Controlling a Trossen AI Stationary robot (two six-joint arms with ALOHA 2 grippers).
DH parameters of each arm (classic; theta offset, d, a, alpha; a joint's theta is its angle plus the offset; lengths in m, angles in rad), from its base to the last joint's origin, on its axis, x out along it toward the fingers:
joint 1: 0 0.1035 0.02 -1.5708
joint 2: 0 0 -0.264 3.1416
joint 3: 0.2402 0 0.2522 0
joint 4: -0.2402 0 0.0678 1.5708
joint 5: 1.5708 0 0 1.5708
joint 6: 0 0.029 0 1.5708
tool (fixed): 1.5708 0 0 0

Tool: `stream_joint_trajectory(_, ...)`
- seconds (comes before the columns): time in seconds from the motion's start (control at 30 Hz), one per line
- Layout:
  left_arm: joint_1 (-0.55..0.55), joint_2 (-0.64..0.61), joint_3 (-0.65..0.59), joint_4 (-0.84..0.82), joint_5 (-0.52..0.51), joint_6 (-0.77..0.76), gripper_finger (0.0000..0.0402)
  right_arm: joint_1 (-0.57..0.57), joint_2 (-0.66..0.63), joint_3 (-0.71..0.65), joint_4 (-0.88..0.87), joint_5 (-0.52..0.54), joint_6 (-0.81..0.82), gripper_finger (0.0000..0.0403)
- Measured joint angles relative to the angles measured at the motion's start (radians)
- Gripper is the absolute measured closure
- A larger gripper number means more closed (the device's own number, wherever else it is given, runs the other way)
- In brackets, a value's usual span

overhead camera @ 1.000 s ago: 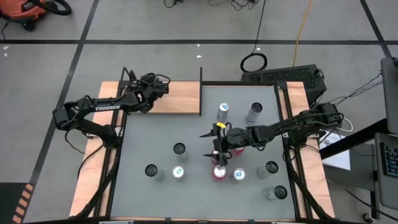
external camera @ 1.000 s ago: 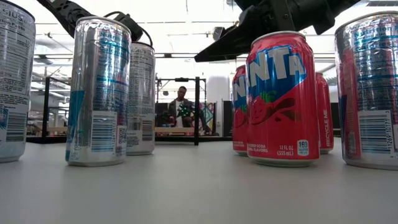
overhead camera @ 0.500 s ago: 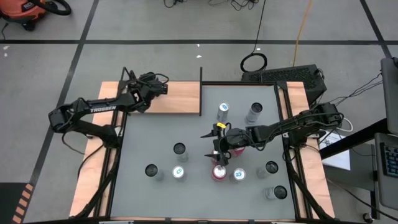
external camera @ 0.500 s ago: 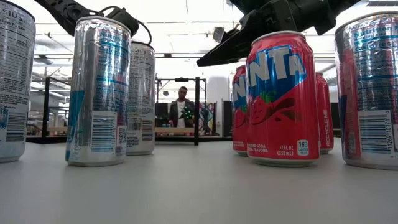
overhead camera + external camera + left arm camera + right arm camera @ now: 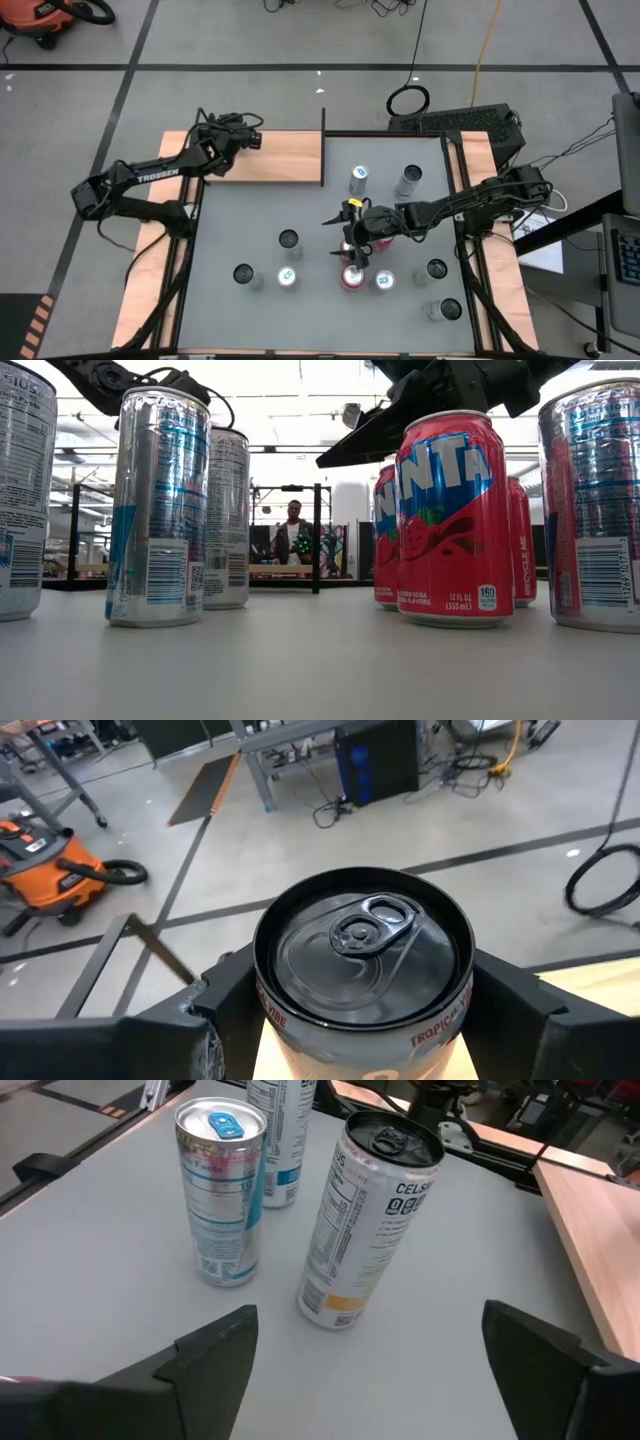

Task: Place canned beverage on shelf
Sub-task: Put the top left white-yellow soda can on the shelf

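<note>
High view: left gripper (image 5: 243, 133) over the far left corner of the shelf (image 5: 285, 160), shifted farther back and outward than a second ago; its dark-topped can is hidden beneath it here. Right gripper (image 5: 350, 243) hangs mid-table, unmoved, fingers spread, a red can (image 5: 352, 277) just nearer than its tips.

Low view: the left arm (image 5: 110, 378) has slid further toward the frame's edge; right gripper's fingers (image 5: 365, 438) above the red cans, unchanged.

Left wrist view: can (image 5: 362, 952) pinched between both fingers (image 5: 215, 1000), upright.

Right wrist view: fingers (image 5: 215, 1350) wide apart, nothing between; a Celsius can (image 5: 368, 1218) and a blue-tabbed can (image 5: 222, 1190) stand ahead.
</note>
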Motion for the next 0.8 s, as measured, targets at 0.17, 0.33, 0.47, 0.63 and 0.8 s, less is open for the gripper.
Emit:
stream_joint_trajectory(0.17, 0.022, -0.01, -0.062, 0.061, 0.0, -0.028, 0.0146, 0.0, 0.0, 0.0, -0.002, 0.0, 0.008, 0.0083)
stream_joint_trajectory(0.33, 0.025, -0.053, -0.136, 0.185, 0.001, -0.024, 0.0146, 0.0, 0.0, 0.0, -0.002, 0.0, 0.008, 0.0083)
stream_joint_trajectory(0.47, 0.033, -0.08, -0.15, 0.206, 0.006, -0.016, 0.0146, 0.0, 0.0, 0.0, 0.0, 0.0, 0.006, 0.0083)
stream_joint_trajectory(0.63, 0.067, -0.085, -0.149, 0.276, 0.064, 0.075, 0.0146, 0.0, 0.0, 0.0, 0.014, 0.0, 0.004, 0.0083)
stream_joint_trajectory(0.8, 0.123, -0.085, -0.149, 0.323, 0.163, 0.154, 0.0146, 0.0, 0.0, 0.0, 0.014, 0.0, 0.009, 0.0083)
